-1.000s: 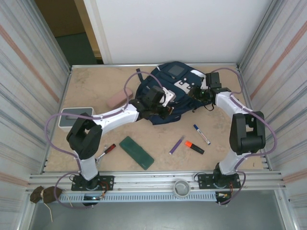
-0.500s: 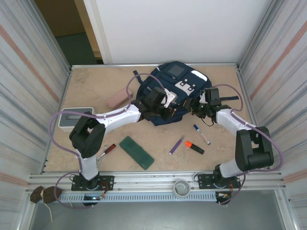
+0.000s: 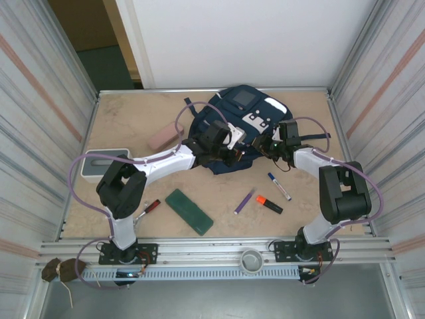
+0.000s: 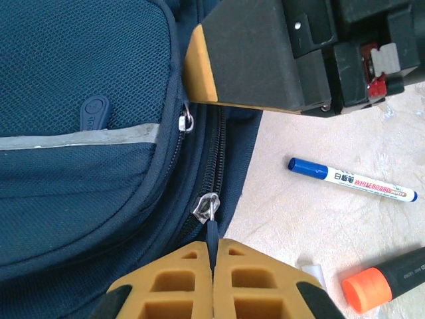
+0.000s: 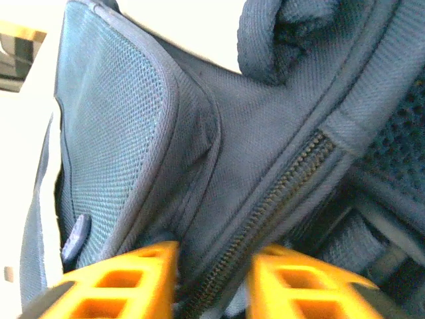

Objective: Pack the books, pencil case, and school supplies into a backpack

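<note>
Left tool (image 4: 212, 264): pinched tight on the dark zipper pull (image 4: 211, 232) of the backpack (image 4: 80, 66). Right tool (image 5: 212, 279): jaws apart, straddling the backpack's zipper seam, fabric between them. Backpack lies far-middle on the worktop (image 3: 133, 119). White marker (image 4: 352, 179), orange highlighter (image 4: 385, 282) and purple pen (image 3: 244, 201) lie loose on its near side. Striped curtains either side, white panel (image 3: 232, 40) behind.

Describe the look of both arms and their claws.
The left arm and the right arm both have white links between bulky black joint housings, with a lilac cable looping alongside each. The left claw and right claw carry orange-yellow fingers moulded with open rectangular cells.
</note>
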Robot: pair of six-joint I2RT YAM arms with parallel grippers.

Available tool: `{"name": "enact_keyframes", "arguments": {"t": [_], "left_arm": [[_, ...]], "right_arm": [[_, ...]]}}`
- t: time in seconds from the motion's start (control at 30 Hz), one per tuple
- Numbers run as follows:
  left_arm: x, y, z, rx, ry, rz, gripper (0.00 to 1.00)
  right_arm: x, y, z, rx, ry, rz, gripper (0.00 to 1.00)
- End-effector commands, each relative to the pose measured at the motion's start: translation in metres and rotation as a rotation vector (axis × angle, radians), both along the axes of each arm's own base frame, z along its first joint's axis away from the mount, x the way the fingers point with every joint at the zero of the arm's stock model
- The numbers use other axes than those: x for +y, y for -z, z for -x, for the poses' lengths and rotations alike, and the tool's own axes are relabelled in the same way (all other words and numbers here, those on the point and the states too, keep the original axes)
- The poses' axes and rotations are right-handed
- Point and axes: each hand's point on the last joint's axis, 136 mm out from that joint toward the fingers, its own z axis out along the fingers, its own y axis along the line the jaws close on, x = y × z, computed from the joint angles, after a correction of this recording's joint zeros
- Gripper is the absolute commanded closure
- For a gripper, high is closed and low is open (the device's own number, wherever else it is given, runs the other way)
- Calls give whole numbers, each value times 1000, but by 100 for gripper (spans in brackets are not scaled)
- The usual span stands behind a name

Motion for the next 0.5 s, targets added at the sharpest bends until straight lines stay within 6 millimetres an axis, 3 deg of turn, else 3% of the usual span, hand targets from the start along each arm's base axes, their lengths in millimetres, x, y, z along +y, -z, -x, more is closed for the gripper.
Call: {"name": "enact_keyframes", "arguments": {"t": [0.0,0.13,0.37,0.47], "left_arm": [[-7,-16,3,-42,30,48,100],[14,-14,-8,-69,-22,9,100],[68,2,-35,-79,-146,-80,100],[79,2,-38,-75,-170,-74,100]], "right_arm": [[-9,-7,-11,-39,31,30,88],[-30,-8,-9,-44,53,66,99],[-58,-16,-6,-43,36,113,100],[-63,-21,-6,-40,19,129,99]]}}
